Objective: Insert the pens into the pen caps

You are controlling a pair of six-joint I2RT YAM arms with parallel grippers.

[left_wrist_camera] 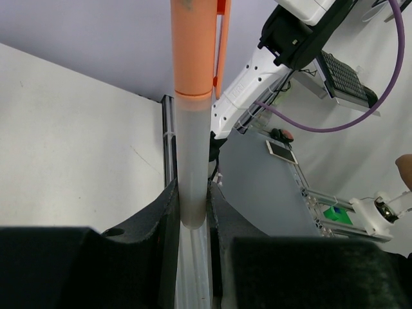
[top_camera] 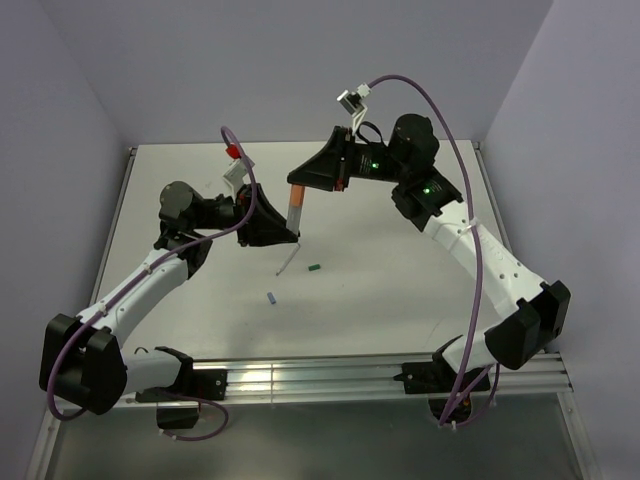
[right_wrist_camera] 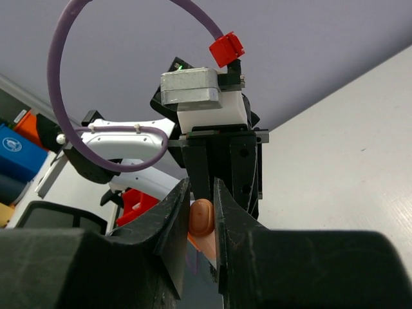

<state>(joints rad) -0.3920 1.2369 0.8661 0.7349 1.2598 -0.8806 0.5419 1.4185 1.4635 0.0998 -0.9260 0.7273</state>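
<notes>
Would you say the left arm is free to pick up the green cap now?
Probably not: the left gripper is shut on the thick pen, though the green cap lies unobstructed nearby.

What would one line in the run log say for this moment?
left gripper: shut on thick pen grey end | right gripper: shut on its orange end | thin pen, green cap, blue cap: lying on table

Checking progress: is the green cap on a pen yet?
No, the green cap lies alone on the table, apart from the thin pen.
</notes>
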